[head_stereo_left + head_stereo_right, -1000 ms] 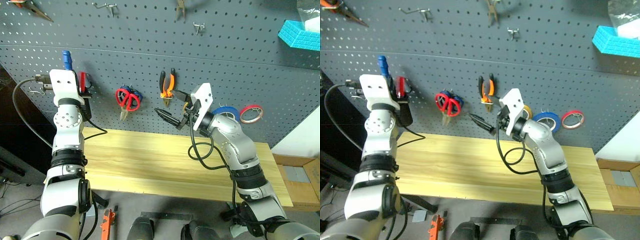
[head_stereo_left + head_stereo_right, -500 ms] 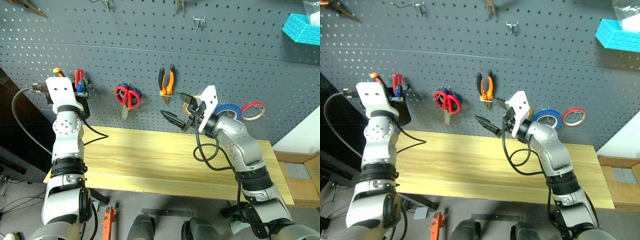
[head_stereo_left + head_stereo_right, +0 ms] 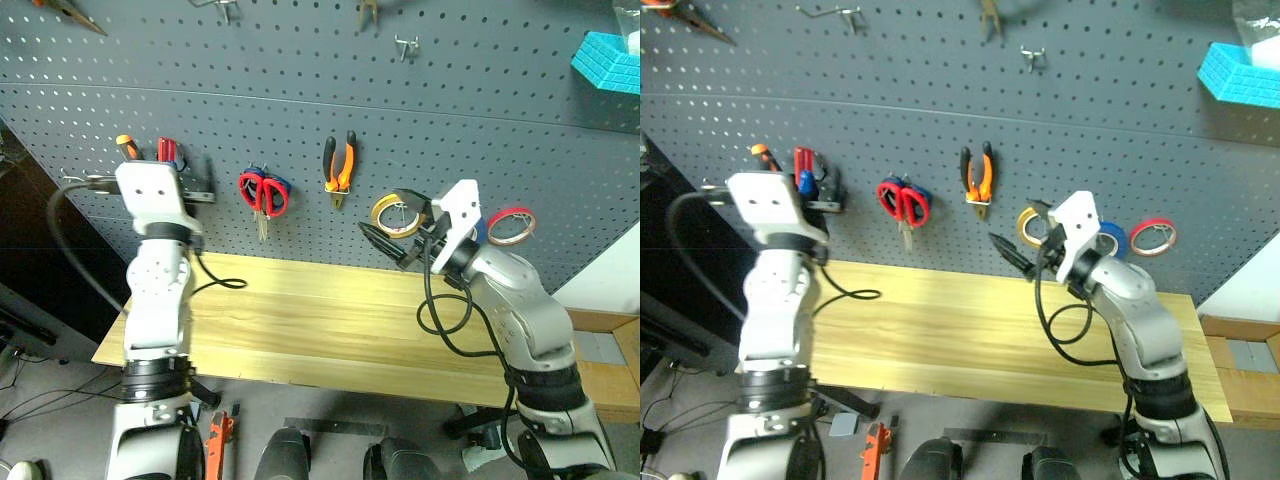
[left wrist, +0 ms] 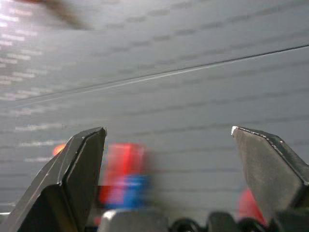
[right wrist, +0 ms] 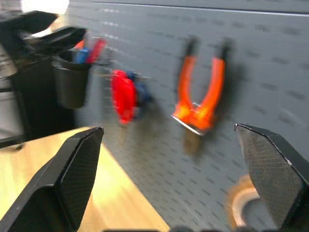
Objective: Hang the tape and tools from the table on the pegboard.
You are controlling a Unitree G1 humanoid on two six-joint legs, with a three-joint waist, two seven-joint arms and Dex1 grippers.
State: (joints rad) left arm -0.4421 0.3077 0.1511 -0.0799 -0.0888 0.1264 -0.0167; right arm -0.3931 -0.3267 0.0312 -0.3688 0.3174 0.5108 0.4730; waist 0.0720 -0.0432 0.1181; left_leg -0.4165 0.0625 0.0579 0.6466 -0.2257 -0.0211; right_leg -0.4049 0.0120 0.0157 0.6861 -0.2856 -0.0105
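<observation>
The red-handled scissors (image 3: 263, 194) and the orange-and-black pliers (image 3: 340, 165) hang on the dark grey pegboard (image 3: 300, 100) above the light-wood table (image 3: 300, 320). The blue tape (image 3: 1112, 237) hangs on the board too, mostly hidden behind my right wrist. My right gripper (image 3: 390, 222) is open and empty, in the air below and right of the pliers (image 5: 200, 92), pointing toward the board. My left gripper (image 4: 169, 137) is open and empty, close to the board, left of the scissors (image 5: 123, 94).
A black holder (image 5: 71, 84) with screwdrivers hangs on the board by my left gripper. A yellow roll (image 3: 395, 212) and a red roll (image 3: 510, 225) hang beside the blue tape. Bare hooks (image 3: 402, 45) and a cyan box (image 3: 605, 55) sit higher up.
My left gripper opened, let go of a blue-handled tool at the black holder and moved right. My right gripper drew back to the right, away from the pliers. The camera view shifted as well.
</observation>
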